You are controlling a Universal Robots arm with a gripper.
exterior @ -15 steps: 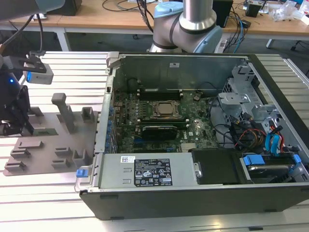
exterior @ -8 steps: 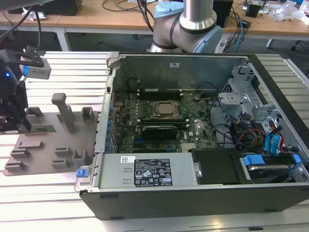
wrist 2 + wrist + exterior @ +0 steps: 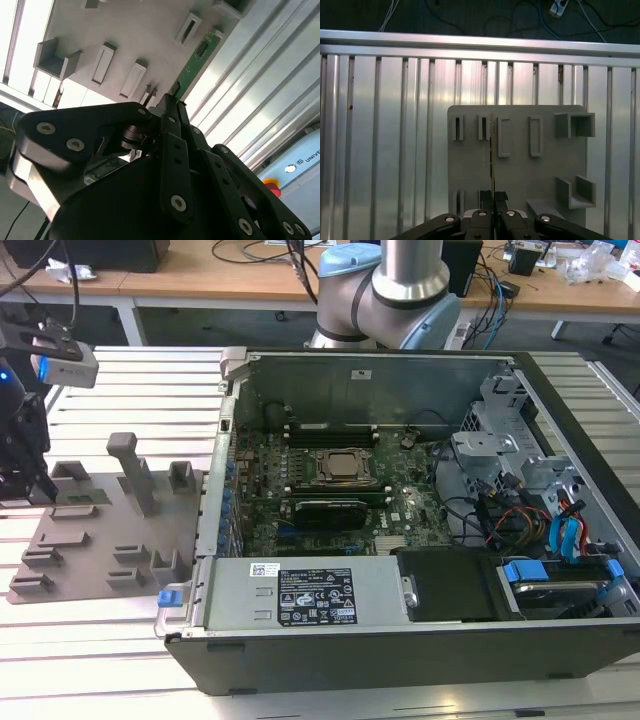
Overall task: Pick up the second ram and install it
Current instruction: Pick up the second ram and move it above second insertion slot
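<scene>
Second ram stood on edge over the grey tray, seemingly clamped across its flat faces by the gripper, which held it upright

matte black gripper with silver screws; grey arm, pale-blue caps

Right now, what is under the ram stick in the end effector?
The grey tray lies under the second ram, between its raised slot blocks. The end effector, shut on the stick, holds it clear above the tray.
</scene>
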